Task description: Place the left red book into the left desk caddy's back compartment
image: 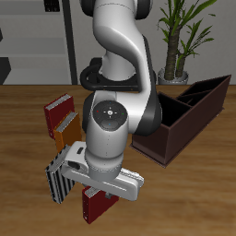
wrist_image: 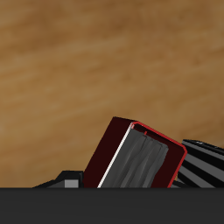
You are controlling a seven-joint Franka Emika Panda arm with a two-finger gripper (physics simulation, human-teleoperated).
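Bright-red, the right red book (image: 95,205) stands upright at the bench's near edge directly beneath the hand (image: 96,182), apparently gripped; the left desk caddy (image: 189,115) lies far right.

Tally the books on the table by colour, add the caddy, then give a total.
Red books: 2, one near the table's front edge and one farther back
Orange-brown book: 1
Black-and-white striped book: 1
Dark maroon desk caddy: 1
Total: 5
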